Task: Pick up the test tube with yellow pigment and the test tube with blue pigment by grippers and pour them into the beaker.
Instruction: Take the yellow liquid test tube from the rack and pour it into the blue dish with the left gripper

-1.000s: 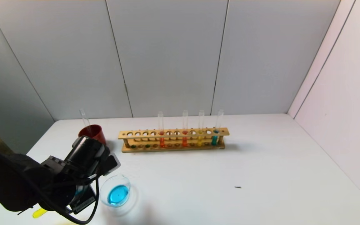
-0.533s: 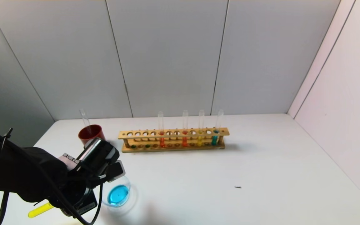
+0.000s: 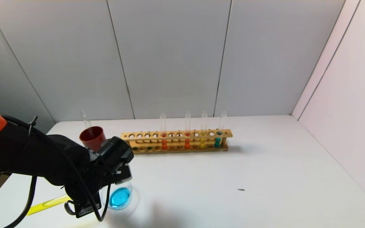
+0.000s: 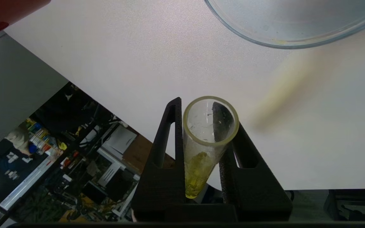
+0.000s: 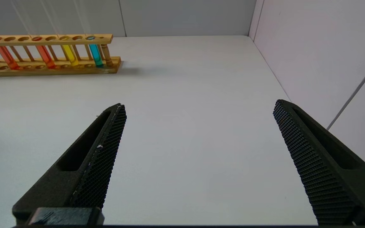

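1. The left gripper [image 4: 206,133] is clamped on the test tube with yellow pigment [image 3: 48,203], which lies nearly level, its mouth just short of the beaker [image 3: 119,198]
2. The beaker, ahead of the claw, holds blue liquid; I'd carry the mouth over its rim before tipping slowly
3. The right gripper [image 5: 198,161] hangs apart, idle

1. I see bright, even overhead light on the white table [image 3: 265,164].
2. The wooden rack [image 3: 176,141] casts a soft shadow to its right.
3. A blurred yellowish shadow lies near the beaker [image 4: 291,28].
4. Close gripper parts look soft.
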`<state>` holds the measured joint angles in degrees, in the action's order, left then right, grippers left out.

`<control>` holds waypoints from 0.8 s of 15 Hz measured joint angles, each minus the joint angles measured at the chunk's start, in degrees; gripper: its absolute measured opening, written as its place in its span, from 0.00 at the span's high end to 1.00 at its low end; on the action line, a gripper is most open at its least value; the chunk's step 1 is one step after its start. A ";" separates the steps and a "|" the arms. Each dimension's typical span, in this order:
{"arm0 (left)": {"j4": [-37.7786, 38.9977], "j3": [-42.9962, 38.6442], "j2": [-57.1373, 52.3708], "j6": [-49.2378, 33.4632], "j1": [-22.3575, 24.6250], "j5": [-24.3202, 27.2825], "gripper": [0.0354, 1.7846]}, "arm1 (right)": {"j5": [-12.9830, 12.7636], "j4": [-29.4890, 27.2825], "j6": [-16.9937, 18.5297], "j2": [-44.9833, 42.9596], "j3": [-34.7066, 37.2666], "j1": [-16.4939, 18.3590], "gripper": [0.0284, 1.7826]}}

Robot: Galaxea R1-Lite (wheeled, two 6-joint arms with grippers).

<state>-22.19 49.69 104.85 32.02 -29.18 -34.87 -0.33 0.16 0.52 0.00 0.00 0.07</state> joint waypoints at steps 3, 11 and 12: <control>-0.66 1.46 2.60 0.02 -0.46 -1.99 0.82 | 0.00 -0.02 0.00 0.00 0.00 0.02 0.05; -9.06 5.85 6.80 -0.20 -1.84 -3.52 0.82 | 0.00 0.00 0.00 0.00 0.00 0.02 0.05; -9.92 6.53 7.22 -0.20 -2.29 -3.61 0.82 | 0.00 0.00 0.00 0.00 0.00 0.02 0.05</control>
<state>-32.11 56.22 112.07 31.83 -31.48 -38.47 -0.33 0.16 0.52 0.00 0.00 0.10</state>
